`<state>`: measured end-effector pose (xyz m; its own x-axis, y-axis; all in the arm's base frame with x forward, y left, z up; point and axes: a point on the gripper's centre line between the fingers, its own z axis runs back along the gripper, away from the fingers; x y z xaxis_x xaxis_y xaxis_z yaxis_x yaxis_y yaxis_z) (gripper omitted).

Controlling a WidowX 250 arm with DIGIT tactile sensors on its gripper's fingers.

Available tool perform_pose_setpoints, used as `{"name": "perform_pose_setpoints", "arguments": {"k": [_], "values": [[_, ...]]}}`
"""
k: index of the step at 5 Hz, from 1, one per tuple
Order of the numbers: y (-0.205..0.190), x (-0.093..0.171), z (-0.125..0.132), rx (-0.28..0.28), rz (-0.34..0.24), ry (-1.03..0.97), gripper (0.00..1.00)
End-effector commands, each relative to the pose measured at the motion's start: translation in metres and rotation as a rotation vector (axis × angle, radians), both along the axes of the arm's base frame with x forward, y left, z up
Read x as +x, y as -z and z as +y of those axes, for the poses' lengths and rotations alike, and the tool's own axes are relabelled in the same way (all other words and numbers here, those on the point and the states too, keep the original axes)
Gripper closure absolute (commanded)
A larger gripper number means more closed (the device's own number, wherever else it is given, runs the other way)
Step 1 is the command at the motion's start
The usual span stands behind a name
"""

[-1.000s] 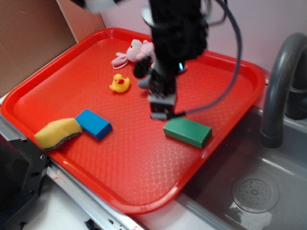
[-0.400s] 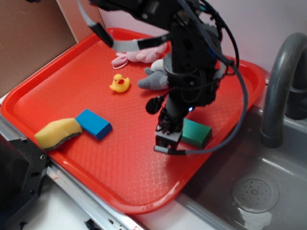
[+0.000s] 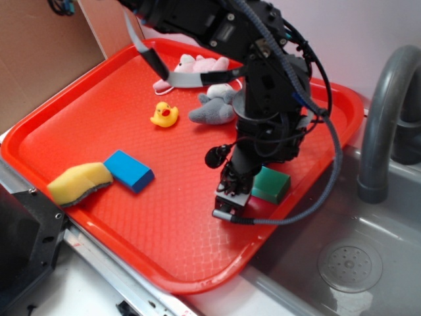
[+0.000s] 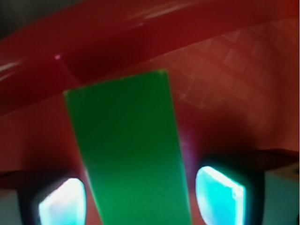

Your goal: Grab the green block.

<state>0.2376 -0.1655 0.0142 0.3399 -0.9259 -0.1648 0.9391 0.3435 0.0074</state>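
The green block lies near the right rim of the red tray, and the arm hides its left part. My gripper is lowered over that end of it. In the wrist view the green block runs lengthwise between the two glowing fingertips, with a narrow strip of red tray showing on each side. My gripper is open astride the block, and the fingers are not touching it.
A blue block and a yellow sponge lie at the tray's front left. A rubber duck, a pink plush and a grey plush sit further back. The sink and faucet are to the right.
The gripper has come forward and down from the left of the green block, and now straddles the block's left end and hides it.
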Motion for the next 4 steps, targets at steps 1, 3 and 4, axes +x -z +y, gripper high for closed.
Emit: {"name": "perform_pose_setpoints", "arguments": {"k": [1,3,4], "values": [[-0.04,-0.005,0.025,-0.053,-0.099,-0.208,1.0],[-0.111,-0.011,0.078,0.032,-0.129,-0.702,1.0],[-0.135,-0.02,0.092,0.076,-0.123,-0.95,1.0]]}}
